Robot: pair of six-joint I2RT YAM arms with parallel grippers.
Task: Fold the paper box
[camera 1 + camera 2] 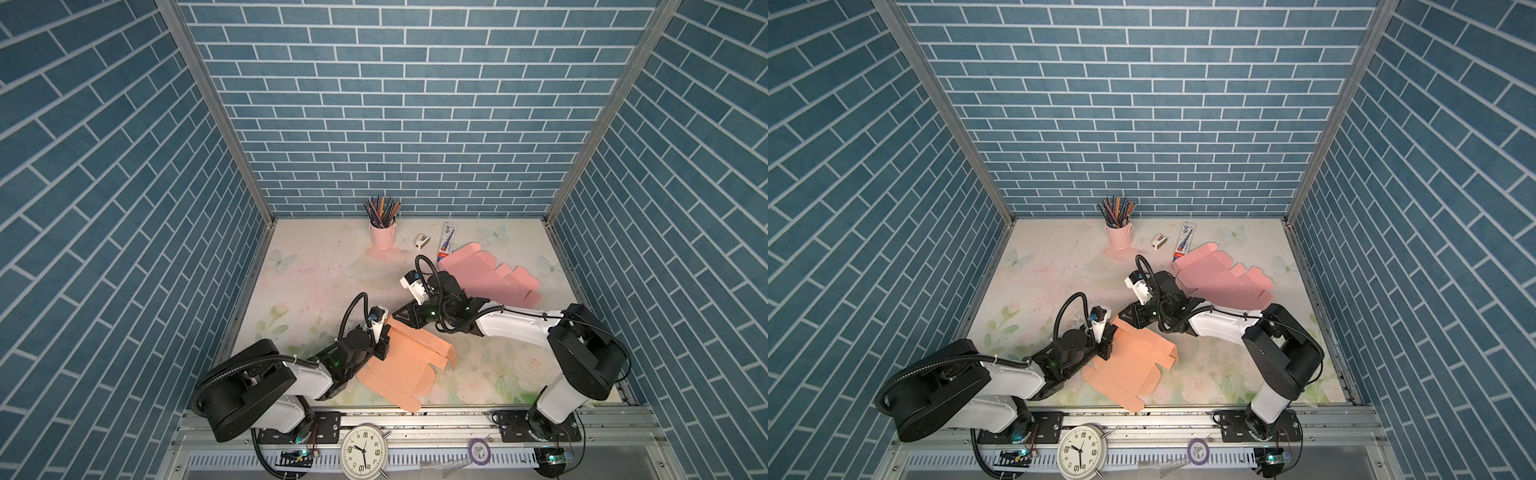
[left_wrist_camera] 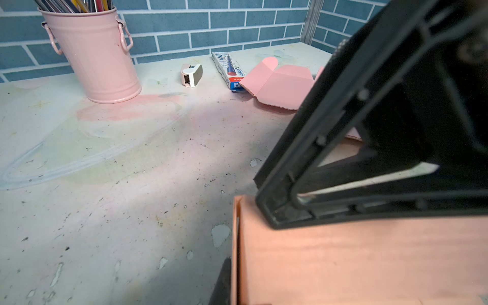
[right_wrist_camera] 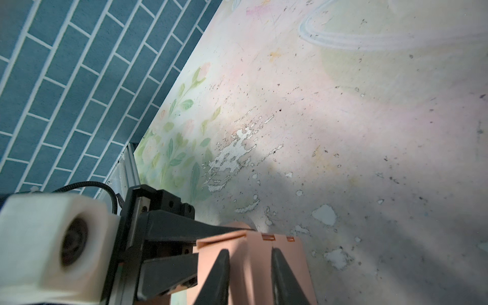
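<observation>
both grippers at the orange paper box (image 1: 401,368)
left gripper (image 1: 383,351) clamps its 10 o'clock edge; right gripper (image 1: 398,316) at 12 o'clock, jaws apart over a flap.

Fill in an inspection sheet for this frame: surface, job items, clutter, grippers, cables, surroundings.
Surface: floral table, scuffed, paint chipped.
Job's things: orange box blank part folded, near front; pink blank flat, back right.
Clutter: pencil bucket, stapler, printed packet; clock and tape ring on front rail.
Grippers: left gripper shut on orange box blank; right gripper open at its edge.
Cables: wrist hoses looped, untangled.
Surroundings: blue brick walls.
</observation>
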